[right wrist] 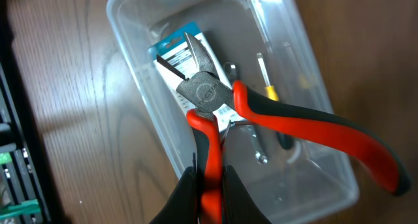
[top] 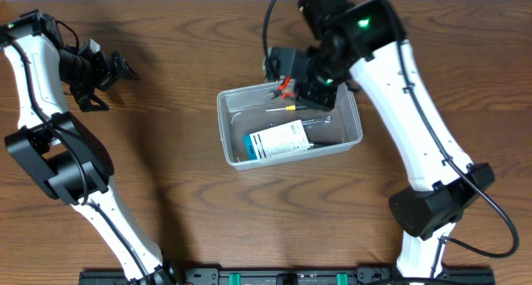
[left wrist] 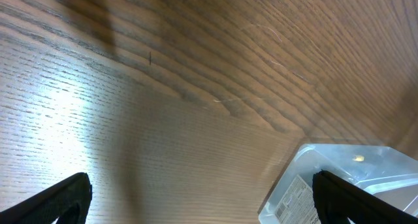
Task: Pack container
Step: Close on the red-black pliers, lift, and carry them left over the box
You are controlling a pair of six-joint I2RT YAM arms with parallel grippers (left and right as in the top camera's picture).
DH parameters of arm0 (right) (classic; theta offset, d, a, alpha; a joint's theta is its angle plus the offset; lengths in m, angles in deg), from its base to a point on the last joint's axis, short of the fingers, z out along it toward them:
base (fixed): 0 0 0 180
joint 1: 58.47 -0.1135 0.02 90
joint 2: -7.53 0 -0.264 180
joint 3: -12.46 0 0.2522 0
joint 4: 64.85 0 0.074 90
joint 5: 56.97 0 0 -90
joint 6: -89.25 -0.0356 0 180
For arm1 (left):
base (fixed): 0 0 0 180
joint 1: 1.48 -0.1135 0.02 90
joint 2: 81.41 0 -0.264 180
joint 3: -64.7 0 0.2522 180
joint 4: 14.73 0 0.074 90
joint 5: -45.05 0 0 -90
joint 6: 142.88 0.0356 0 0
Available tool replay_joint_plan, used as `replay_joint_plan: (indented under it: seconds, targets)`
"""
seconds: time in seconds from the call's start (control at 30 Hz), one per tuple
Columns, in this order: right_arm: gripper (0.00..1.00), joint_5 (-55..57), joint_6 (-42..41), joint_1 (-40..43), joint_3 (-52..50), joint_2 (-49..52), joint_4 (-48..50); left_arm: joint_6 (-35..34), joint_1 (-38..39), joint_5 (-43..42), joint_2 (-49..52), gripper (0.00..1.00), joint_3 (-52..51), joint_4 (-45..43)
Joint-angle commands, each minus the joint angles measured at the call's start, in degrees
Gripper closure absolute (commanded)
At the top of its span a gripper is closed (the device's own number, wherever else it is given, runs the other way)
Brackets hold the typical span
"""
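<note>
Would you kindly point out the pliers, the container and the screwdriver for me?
pliers [right wrist: 206, 93]: right wrist view, on the pivot joint.
container [top: 222, 123]: overhead view, on its left rim.
screwdriver [right wrist: 268, 91]: right wrist view, on its yellow collar.

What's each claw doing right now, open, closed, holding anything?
Left claw: open, holding nothing.
Right claw: closed on one handle of the red-and-black pliers, above the container.

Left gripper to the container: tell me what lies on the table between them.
Nothing: the overhead view shows only bare wooden table between the left gripper and the container. The left wrist view agrees: plain wood up to the container's corner.
</note>
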Motion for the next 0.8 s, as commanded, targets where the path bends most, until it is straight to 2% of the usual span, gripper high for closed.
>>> replay_joint_plan:
  seconds: [0.0, 0.13, 0.43, 0.77]
  targets:
    - [0.95, -0.39, 1.95, -0.61, -4.98, 0.5, 1.97, 0.11, -0.24, 0.31, -1.51, 0.02, 1.09, 0.13]
    - [0.99, -0.44, 1.92, -0.5, -10.69, 0.5, 5.27, 0.11, -0.24, 0.31, -1.51, 0.02, 1.09, 0.13]
    - [0.99, -0.42, 1.84, -0.11, -20.06, 0.5, 10.49, 0.11, -0.24, 0.28, -1.51, 0.02, 1.09, 0.13]
    - [0.98, -1.11, -1.33, 6.14, -29.7, 0.59, 18.01, 0.11, -0.24, 0.28, -1.51, 0.02, 1.09, 0.13]
